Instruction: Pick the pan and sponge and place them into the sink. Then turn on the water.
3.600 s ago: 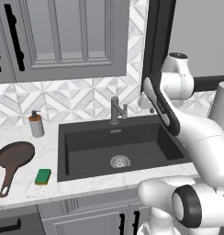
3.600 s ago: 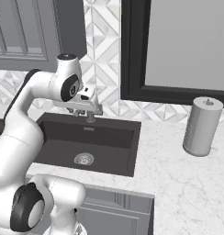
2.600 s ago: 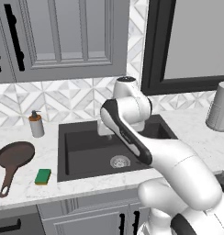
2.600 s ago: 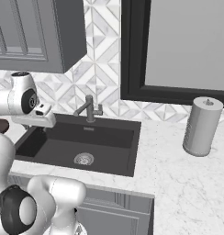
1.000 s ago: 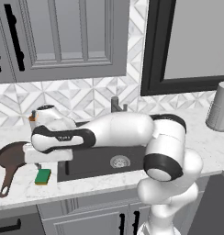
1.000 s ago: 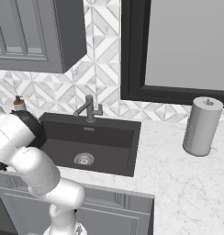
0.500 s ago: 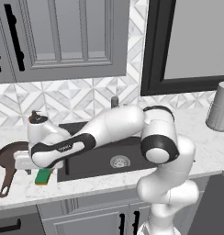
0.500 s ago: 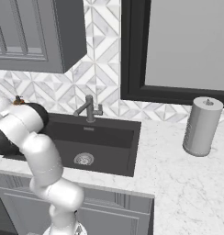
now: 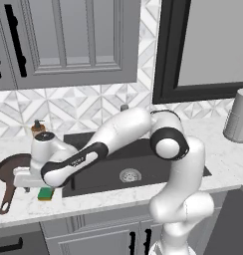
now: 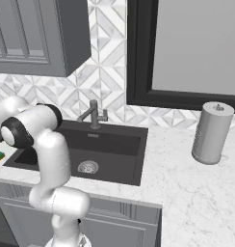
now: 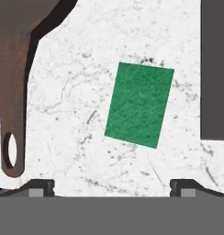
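**Swung left and lowered over sponge since a moment ago**

Now hanging above white marble counter (image 11: 77, 114): two-finger gripper (image 11: 111, 186), jaws spread wide, gripping nothing. Just beyond: small rectangular sponge (image 11: 139, 104), green face up, flat on counter. Beside it: dark brown frying pan (image 9: 9, 169), long handle (image 11: 13, 92) alongside sponge. Farther right: matte black rectangular sink (image 10: 114, 144).
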### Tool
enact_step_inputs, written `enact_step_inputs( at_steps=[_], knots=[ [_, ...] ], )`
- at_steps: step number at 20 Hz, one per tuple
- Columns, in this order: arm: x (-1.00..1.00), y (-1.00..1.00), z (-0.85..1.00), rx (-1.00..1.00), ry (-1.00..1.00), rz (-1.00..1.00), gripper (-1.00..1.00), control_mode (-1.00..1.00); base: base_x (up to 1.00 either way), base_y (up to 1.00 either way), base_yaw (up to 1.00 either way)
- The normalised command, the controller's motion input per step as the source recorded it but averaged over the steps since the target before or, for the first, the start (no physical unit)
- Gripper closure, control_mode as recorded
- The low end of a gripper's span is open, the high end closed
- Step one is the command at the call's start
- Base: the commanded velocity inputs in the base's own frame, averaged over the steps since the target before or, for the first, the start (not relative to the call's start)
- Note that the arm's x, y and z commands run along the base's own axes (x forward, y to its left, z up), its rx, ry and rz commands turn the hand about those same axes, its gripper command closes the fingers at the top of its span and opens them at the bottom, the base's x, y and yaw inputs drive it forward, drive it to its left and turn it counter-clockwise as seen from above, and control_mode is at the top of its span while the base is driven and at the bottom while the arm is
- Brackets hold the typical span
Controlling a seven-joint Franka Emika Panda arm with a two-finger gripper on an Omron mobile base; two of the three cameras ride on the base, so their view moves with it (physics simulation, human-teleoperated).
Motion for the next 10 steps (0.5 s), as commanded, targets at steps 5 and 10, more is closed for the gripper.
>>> enact_step_inputs(
  at_steps=[5,10],
  knots=[
    [0.18,0.43,0.0,-0.05,0.01,0.0,-1.0,-1.0,0.0,0.0,0.0],
    [0.17,0.37,0.1,-0.07,0.06,0.0,-1.0,-1.0,0.0,0.0,0.0]
  ],
)
